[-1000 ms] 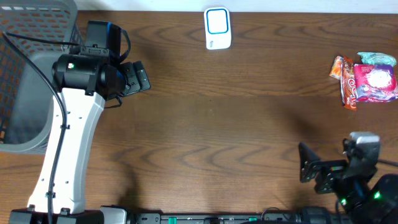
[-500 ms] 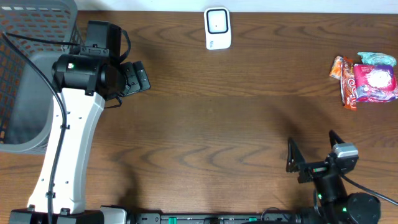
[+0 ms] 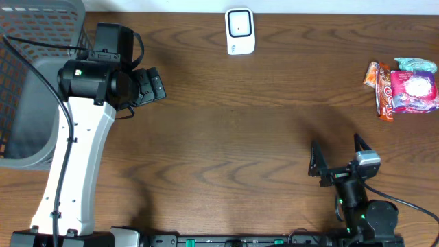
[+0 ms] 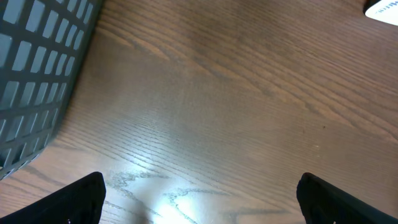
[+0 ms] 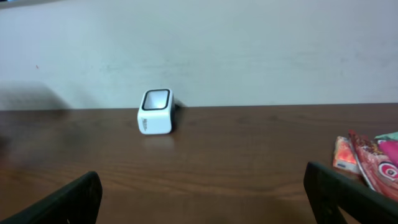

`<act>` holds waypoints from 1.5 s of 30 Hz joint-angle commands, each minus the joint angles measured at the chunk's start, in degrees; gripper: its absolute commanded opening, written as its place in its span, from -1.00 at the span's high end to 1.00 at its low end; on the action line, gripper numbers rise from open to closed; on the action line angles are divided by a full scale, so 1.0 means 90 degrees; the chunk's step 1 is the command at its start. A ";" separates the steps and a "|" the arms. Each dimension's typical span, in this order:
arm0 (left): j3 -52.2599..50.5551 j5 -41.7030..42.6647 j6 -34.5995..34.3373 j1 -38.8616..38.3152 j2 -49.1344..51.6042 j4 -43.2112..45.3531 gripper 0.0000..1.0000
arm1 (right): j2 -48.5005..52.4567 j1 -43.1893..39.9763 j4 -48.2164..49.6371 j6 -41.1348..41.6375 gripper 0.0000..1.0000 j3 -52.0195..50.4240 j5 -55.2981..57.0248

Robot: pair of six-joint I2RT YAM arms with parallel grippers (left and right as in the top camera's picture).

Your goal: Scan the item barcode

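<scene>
The white barcode scanner [image 3: 240,31] stands at the table's far edge, its dark window facing up; the right wrist view shows the scanner [image 5: 155,112] ahead and to the left. A small pile of snack packets [image 3: 405,88], orange, pink and teal, lies at the far right, and those packets [image 5: 370,165] sit at the right edge of the right wrist view. My right gripper [image 3: 336,156] is open and empty near the front edge, well short of both. My left gripper [image 3: 154,86] hangs open over bare wood at the left, holding nothing.
A grey mesh basket [image 3: 27,82] fills the far left corner, and the basket wall [image 4: 37,62] is close beside my left gripper. A pale wall rises behind the table's far edge.
My right arm has turned and its open gripper has moved left and further onto the table. The left arm, scanner and packets have not moved.
</scene>
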 commanded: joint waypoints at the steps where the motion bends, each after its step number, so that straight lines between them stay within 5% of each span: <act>1: -0.0002 -0.0061 0.0034 0.0022 -0.0058 -0.0017 -0.95 | -0.0044 -0.0039 0.0452 0.0153 -0.98 -0.0432 -0.0066; 9: -0.0002 -0.0061 0.0034 0.0022 -0.0058 -0.0017 -0.96 | -0.0044 -0.0039 0.1219 0.0236 -0.99 -0.0884 -0.0061; 19: -0.0002 -0.0061 0.0034 0.0022 -0.0058 -0.0017 -0.96 | -0.0044 -0.0192 0.0384 0.0197 -0.98 -0.0884 0.0170; 45: -0.0002 -0.0061 0.0034 0.0022 -0.0058 -0.0019 -0.96 | -0.0044 -0.0192 0.0338 -0.0476 -0.98 -0.0882 0.0503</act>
